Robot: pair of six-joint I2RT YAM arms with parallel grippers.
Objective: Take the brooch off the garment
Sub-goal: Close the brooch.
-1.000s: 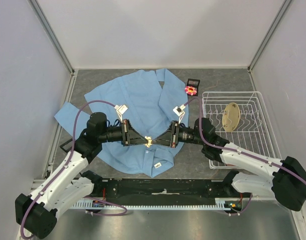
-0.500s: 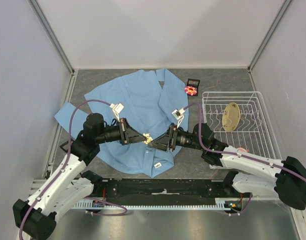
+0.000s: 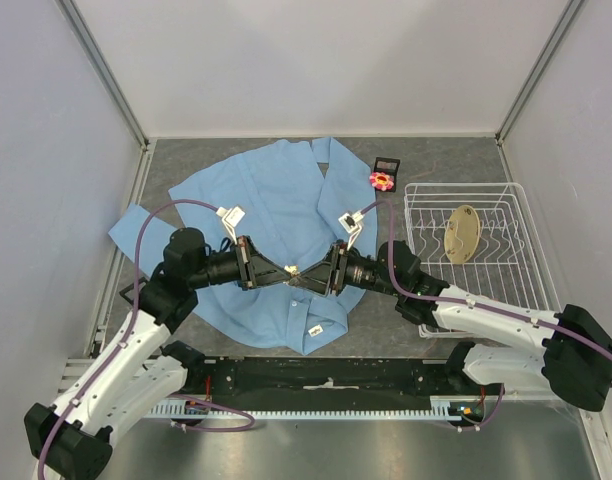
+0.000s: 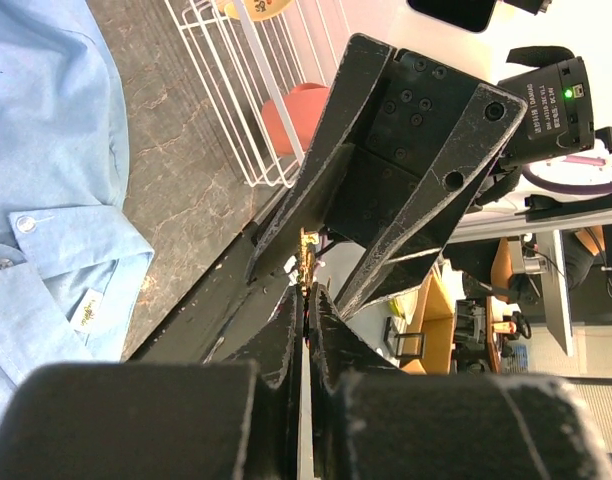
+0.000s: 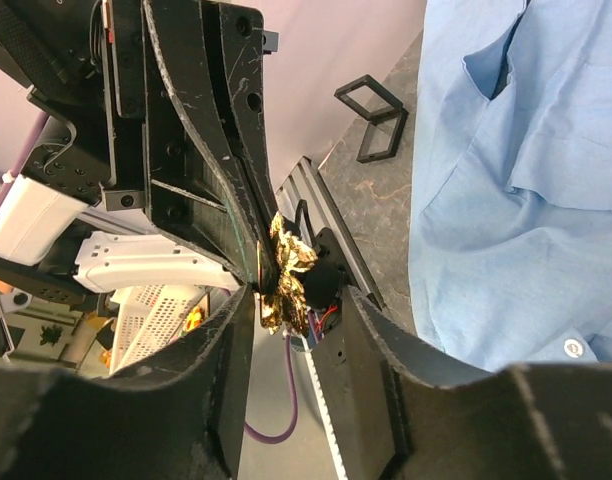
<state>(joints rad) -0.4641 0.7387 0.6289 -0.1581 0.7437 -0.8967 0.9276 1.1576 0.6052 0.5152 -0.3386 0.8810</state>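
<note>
Top external view: the brooch (image 3: pixel 382 180) is held between the grippers, at the near part of the garment (image 3: pixel 276 200). Whether its pin is in the cloth or it is clear of both cloth and table (image 3: pixel 206 155) cannot be told. Both arms are at it. Both meet above the near part of the shirt. The left gripper (image 3: pixel 290 271) is pressed together on the crumpled gold brooch (image 5: pixel 286 278). The right gripper (image 3: pixel 306 279) stands spread on either side of the brooch, pinching nothing, as the right wrist view shows. The danger, as I judge it, is effort spent on the wrong thing, since the pink flower is untouched. If the left fingers let go before the right ones close, the brooch may fall.
</note>
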